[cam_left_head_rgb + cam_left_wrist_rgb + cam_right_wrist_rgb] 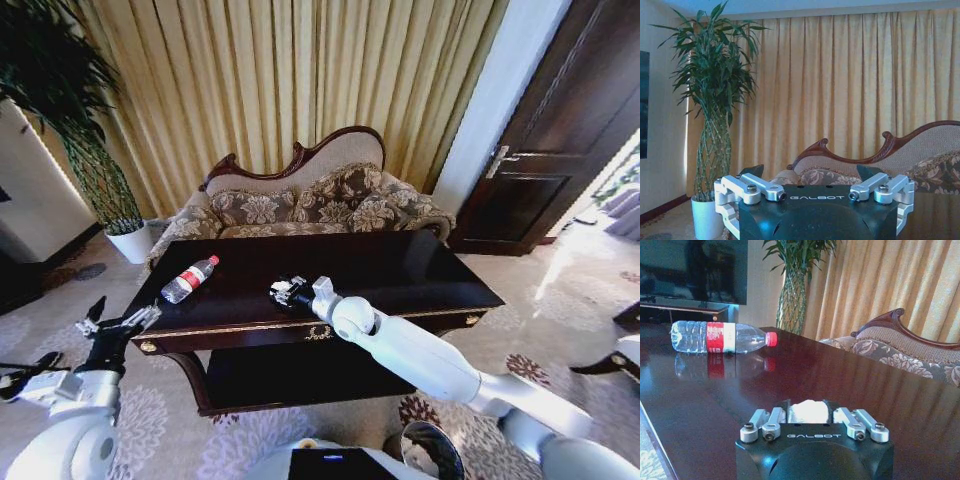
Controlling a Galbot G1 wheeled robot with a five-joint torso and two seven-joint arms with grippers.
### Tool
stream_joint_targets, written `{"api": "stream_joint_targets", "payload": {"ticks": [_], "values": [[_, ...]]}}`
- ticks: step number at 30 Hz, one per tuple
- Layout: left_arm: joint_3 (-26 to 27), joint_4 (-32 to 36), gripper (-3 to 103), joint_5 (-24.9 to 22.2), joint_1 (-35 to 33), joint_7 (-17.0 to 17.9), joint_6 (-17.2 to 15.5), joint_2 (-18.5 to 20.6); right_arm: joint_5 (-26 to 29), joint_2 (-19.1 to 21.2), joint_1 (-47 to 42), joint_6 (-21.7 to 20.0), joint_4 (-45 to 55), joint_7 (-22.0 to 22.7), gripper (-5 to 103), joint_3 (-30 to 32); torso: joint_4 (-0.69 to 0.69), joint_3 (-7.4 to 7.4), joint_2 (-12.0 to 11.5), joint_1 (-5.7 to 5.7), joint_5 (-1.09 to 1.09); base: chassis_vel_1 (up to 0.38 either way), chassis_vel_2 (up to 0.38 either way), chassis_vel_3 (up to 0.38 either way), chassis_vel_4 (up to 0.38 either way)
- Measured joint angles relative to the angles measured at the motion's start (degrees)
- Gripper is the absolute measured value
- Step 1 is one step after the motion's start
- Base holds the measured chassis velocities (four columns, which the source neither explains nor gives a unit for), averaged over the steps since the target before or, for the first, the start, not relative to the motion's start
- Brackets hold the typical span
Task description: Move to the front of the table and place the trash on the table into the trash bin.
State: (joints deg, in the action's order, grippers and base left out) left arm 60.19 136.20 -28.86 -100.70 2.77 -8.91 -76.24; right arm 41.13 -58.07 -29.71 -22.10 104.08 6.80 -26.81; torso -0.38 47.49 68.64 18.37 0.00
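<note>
The dark glossy table (420, 270) stands before me, in front of a sofa. A clear plastic bottle with a red label (190, 279) (722, 337) lies on its side near the table's left end. My right gripper (287, 292) (809, 410) rests low on the tabletop near the front edge, shut on a crumpled white paper wad (809, 411). My left gripper (118, 322) (811, 172) hangs off the table's left front corner, open, with nothing between its fingers. The round trash bin (431, 452), with a shiny rim, sits on the floor close to my base, under the right arm.
A floral sofa (300, 205) stands right behind the table. A potted plant (110, 190) is at the far left, a dark door (555, 130) at the right. Patterned carpet (160, 420) surrounds the table, and a lower shelf (290, 375) runs beneath it.
</note>
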Motion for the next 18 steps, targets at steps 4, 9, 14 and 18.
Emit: {"api": "stream_joint_targets", "payload": {"ticks": [4,9,14,18], "values": [[0.0,0.1,100,0.0,0.0,0.0,0.0,0.2,-0.2,0.0,-0.2,0.0,0.1,0.0,24,0.1,0.0,0.0,0.0,0.0,0.0,0.0,0.0,0.0,0.0],[-0.1,0.2,100,-0.1,0.2,0.0,0.0,0.3,-0.3,-0.1,-0.7,0.1,0.2,0.0,8,0.5,0.0,0.0,0.0,0.0,0.0,0.0,0.0,0.0,0.0],[-0.1,0.2,100,-0.1,0.1,0.0,0.1,0.3,0.6,0.0,-0.8,0.1,1.4,0.0,0,1.7,0.0,0.0,0.0,0.0,0.0,0.0,0.0,0.0,0.0],[-0.2,0.2,100,-0.1,0.1,0.0,0.1,0.3,1.6,-0.1,-0.8,-0.1,2.7,0.0,0,3.5,0.0,0.0,0.0,0.0,0.0,0.0,0.0,0.0,0.0]]}}
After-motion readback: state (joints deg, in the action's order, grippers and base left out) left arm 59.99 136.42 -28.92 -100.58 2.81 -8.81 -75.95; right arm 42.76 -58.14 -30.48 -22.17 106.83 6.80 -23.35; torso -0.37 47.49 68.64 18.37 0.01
